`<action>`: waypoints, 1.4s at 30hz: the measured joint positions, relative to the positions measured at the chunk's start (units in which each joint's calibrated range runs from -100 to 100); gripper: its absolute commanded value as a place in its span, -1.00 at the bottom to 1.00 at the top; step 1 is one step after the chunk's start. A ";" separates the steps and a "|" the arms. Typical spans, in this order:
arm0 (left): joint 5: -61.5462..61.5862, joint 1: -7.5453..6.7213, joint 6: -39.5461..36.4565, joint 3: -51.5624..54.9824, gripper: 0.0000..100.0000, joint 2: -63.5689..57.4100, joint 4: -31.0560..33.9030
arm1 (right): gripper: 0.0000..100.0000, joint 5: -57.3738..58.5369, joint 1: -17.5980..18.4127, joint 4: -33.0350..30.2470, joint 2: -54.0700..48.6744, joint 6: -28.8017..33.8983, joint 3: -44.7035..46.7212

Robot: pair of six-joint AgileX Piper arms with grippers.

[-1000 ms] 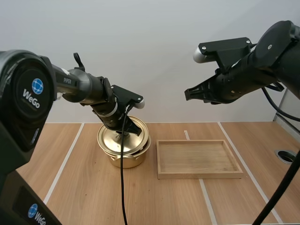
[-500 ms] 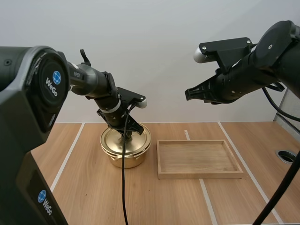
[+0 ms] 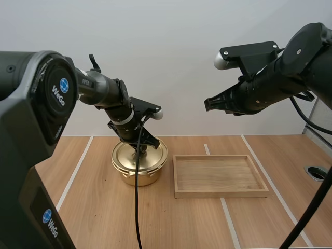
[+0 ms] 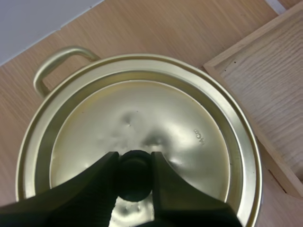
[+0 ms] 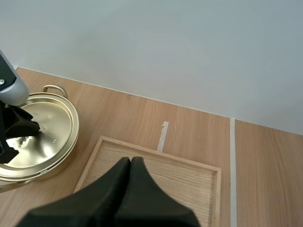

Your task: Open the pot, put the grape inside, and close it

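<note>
Pot position: the round gold-coloured metal pot stands on the light wooden table, left of centre in the high view. It sits just beside the left edge of the shallow rectangular wooden tray, with a narrow gap between them.

Lid position: the gold-coloured metal lid lies on the pot. It appears level and seated on the rim, though the arm hides part of that rim in the high view. In the left wrist view the lid covers the whole mouth of the pot, and one loop handle projects from the pot's side.

Left gripper: positioned directly over the lid centre. In the left wrist view the left gripper is clamped on the round black knob of the lid, one finger pressing on each side.

Right gripper: raised in the upper right of the high view, well above the tray and apart from the pot. In the right wrist view its fingers lie together as one dark wedge over the tray, holding nothing.
</note>
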 measured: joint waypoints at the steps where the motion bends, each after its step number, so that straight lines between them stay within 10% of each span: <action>1: 0.39 0.00 -0.09 0.00 -1.00 0.00 0.00 | -1.00 0.00 0.00 0.00 0.00 0.00 0.00; 18: 0.78 0.00 -0.38 0.00 -0.93 0.05 -0.10 | -1.00 0.00 0.00 0.00 0.00 0.00 0.00; 22: 0.78 0.00 -0.67 0.00 -0.50 0.05 -0.10 | -1.00 0.00 0.00 0.00 0.00 0.00 0.00; 29: 1.76 0.00 -1.06 0.00 0.99 0.16 0.01 | -1.00 0.00 0.00 0.00 0.00 0.00 0.00; 42: 11.04 0.00 -1.17 -6.94 1.00 0.91 0.24 | -1.00 0.00 0.00 0.00 0.00 0.00 0.00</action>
